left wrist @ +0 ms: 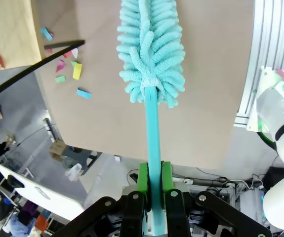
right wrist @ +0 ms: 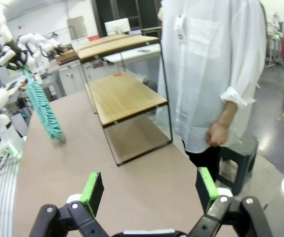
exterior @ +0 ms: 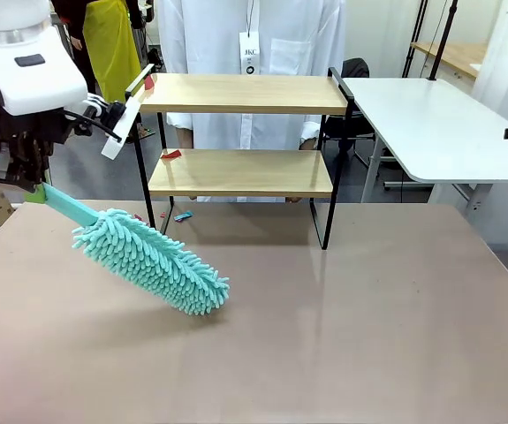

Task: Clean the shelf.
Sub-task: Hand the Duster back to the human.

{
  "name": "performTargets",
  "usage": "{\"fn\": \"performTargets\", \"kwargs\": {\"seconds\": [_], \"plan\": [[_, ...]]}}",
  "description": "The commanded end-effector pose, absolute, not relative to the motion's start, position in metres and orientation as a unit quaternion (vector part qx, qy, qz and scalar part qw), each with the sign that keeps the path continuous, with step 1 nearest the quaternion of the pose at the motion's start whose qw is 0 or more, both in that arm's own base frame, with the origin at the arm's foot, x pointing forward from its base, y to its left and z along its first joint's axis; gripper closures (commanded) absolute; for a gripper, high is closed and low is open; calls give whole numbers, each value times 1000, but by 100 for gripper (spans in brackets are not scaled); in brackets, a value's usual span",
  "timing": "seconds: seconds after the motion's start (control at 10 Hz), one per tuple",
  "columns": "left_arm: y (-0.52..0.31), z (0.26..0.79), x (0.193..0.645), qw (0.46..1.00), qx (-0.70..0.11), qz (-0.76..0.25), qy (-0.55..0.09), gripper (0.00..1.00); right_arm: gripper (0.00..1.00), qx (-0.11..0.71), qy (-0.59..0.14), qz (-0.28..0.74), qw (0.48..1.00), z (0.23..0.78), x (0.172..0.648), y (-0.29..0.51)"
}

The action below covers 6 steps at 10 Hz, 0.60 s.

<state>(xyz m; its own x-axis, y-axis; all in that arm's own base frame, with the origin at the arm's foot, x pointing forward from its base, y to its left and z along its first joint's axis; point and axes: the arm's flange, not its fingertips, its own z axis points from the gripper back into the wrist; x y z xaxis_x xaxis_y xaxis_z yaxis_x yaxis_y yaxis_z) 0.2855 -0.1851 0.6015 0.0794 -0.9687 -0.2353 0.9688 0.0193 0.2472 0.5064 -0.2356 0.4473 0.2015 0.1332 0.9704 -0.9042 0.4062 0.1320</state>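
The shelf [exterior: 240, 172] stands at the far middle of the beige table, two light boards in a thin black frame; it also appears as the shelf [right wrist: 124, 94] in the right wrist view. A red scrap [exterior: 171, 154] lies on its lower board. My left gripper [exterior: 24, 172] is shut on the handle of a teal fluffy duster [exterior: 152, 261], whose head hangs tilted just above the table left of the shelf. The duster [left wrist: 151, 49] runs down from the green pads [left wrist: 142, 180]. My right gripper [right wrist: 149, 190] is open, empty, high over the table.
Small coloured paper scraps [left wrist: 72, 71] lie on the table by the shelf's left leg, one blue scrap [exterior: 183, 215] under the frame. A person in a white coat [exterior: 254, 53] stands behind the shelf. A white table [exterior: 439, 124] is at the right rear.
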Motion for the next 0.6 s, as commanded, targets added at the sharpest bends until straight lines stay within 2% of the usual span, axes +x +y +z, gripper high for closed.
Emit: {"fn": "performTargets", "kwargs": {"seconds": [0.0,0.2,0.4,0.5], "plan": [[-185,601,284,734,155,-660,-32,87,0,438,-503,412,621,482,488,-210],[-183,587,282,730,99,-671,-89,87,0,493,-486,445,569,509,466,-175],[-188,566,281,739,38,-658,-137,87,0,529,-454,462,548,514,440,-134],[-188,559,281,742,20,-648,-172,87,0,528,-463,463,542,513,427,-109]]}}
